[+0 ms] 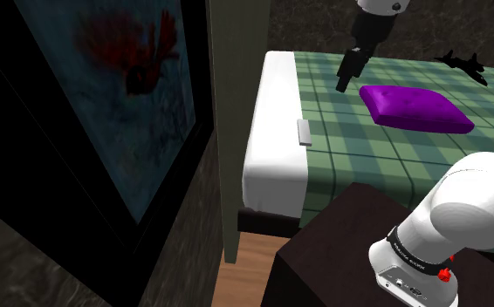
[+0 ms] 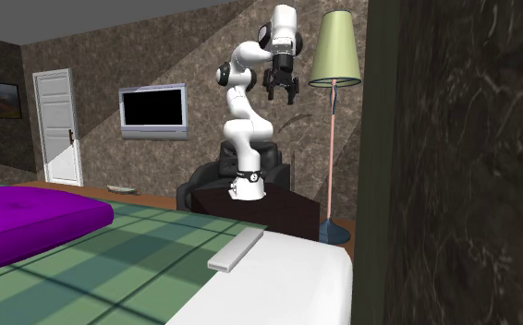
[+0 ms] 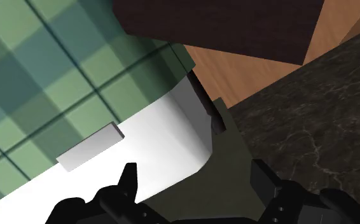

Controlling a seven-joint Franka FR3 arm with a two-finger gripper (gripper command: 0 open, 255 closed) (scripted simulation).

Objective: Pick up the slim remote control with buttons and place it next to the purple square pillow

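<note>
The slim pale grey remote (image 1: 304, 132) lies flat on the bed (image 1: 359, 161), right where the white sheet meets the green plaid cover; it shows again in the second exterior view (image 2: 237, 249) and the wrist view (image 3: 91, 147). The purple square pillow (image 1: 415, 108) (image 2: 19, 222) rests on the plaid further in from the bed's edge. My black gripper (image 1: 346, 80) (image 2: 283, 92) (image 3: 196, 184) hangs high above the bed, between remote and pillow in the shoulder view. Its fingers (image 3: 129, 181) stand apart, open, with nothing between them.
A small black object (image 1: 462, 63) lies on the bed beyond the pillow. The dark stand (image 1: 350, 253) sits beside the bed on a wood floor. A dark wall with a painting (image 1: 123, 78) flanks the bed. A floor lamp (image 2: 335, 51) stands near the arm.
</note>
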